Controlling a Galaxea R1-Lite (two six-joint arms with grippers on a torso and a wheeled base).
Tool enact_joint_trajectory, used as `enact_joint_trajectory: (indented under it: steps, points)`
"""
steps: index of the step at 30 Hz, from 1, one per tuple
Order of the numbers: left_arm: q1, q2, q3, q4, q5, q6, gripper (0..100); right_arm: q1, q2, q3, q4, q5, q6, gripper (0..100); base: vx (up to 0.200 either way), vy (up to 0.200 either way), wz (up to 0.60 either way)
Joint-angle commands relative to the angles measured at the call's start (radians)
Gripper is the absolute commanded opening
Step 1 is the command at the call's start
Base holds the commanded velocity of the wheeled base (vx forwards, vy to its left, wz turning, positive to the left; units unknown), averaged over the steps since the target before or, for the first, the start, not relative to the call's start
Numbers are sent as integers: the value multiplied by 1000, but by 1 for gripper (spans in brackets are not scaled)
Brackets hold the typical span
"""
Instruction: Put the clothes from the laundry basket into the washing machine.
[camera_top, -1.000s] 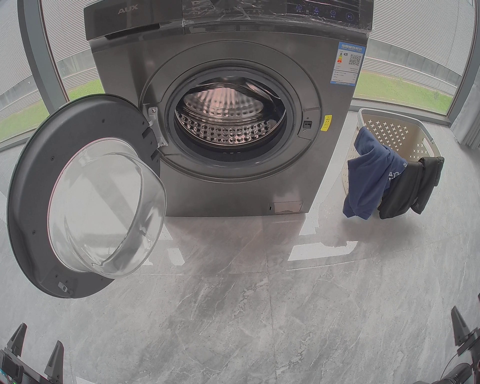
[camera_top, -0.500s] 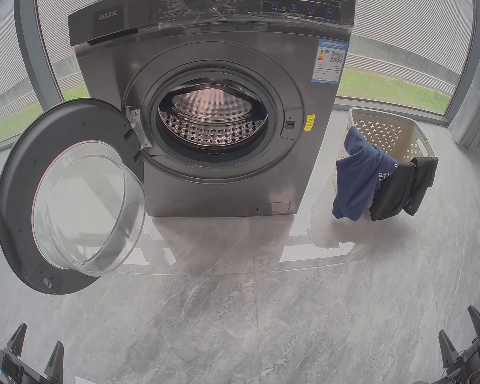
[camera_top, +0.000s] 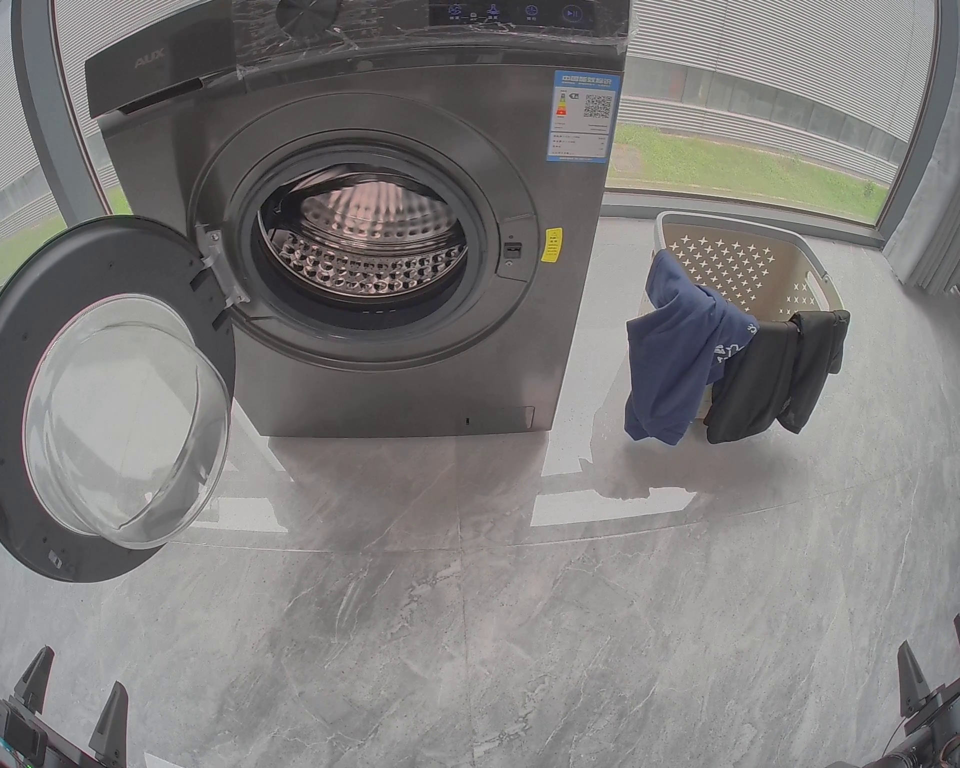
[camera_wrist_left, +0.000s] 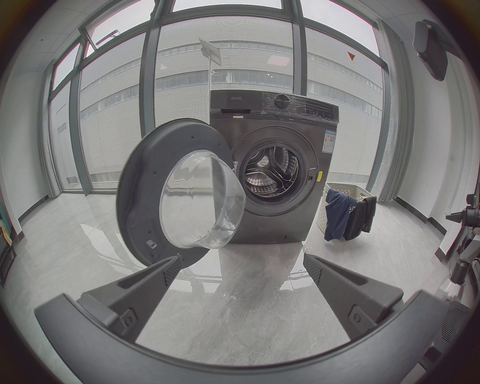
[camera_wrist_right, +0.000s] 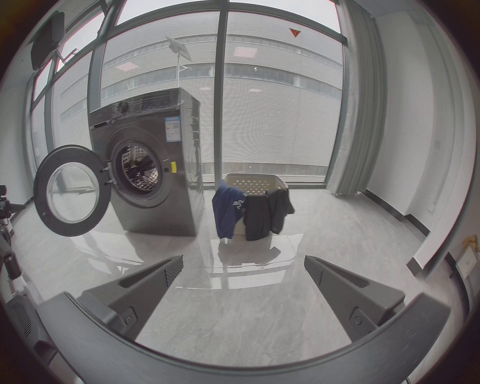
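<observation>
A grey washing machine (camera_top: 400, 290) stands with its round door (camera_top: 100, 400) swung open to the left and its steel drum (camera_top: 362, 240) bare. To its right is a beige laundry basket (camera_top: 745, 262). A blue garment (camera_top: 675, 355) and a black garment (camera_top: 770, 370) hang over the basket's front rim. My left gripper (camera_top: 70, 705) is low at the near left, open and holding nothing. My right gripper (camera_wrist_right: 242, 267) is open too, far from the basket (camera_wrist_right: 255, 184) and facing it.
Glossy grey tiled floor (camera_top: 520, 620) stretches between me and the machine. Tall windows (camera_top: 760, 120) run behind the machine and basket, with a curtain (camera_wrist_right: 357, 115) at the far right. The open door (camera_wrist_left: 165, 192) juts out into the floor on the left.
The whole head view has shifted: machine and basket now sit further left in the picture, so the camera turned right. The grippers keep their place at the bottom corners.
</observation>
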Motion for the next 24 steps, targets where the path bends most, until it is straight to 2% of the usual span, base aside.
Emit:
enact_joint_trajectory:
  steps: [1,3,5,7,8,10,13,15,17,18,19,22,24]
  points:
    - [0,-7,15,0,1,-2,100,-1,-1,2,-10,-17,3,100,0,0,0]
    - [0,-7,15,0,1,-3,100,1,-4,7,-32,-38,17,100,0,-200,0]
    - [0,-7,15,0,1,-3,100,1,-6,13,-41,-86,62,100,0,-200,0]
    - [0,-7,15,0,1,-2,100,-1,-6,19,-58,-129,60,100,0,-200,0]
    - [0,-7,15,0,1,-2,100,-1,-6,22,-67,-133,53,100,0,-200,0]
    - [0,-7,15,0,1,-3,100,-1,-6,30,-84,-103,40,100,0,-200,0]
    - [0,-7,15,0,1,-3,100,1,-7,38,-93,14,-3,100,0,-200,0]
    - [0,-7,15,0,2,-5,100,1,-6,38,-84,26,0,100,0,0,0]
    - [0,-7,15,0,2,-5,100,-1,10,36,-81,20,36,100,0,0,0]
    - [0,-7,15,0,2,-5,100,-5,23,36,-76,32,74,100,0,0,0]
    - [0,-7,15,0,2,-5,100,-4,20,36,-75,39,76,100,0,0,0]
    - [0,-7,15,0,2,-3,100,-1,11,50,-75,104,8,100,0,0,0]
    - [0,-7,15,0,2,-3,100,-5,17,50,-75,106,7,100,0,0,0]
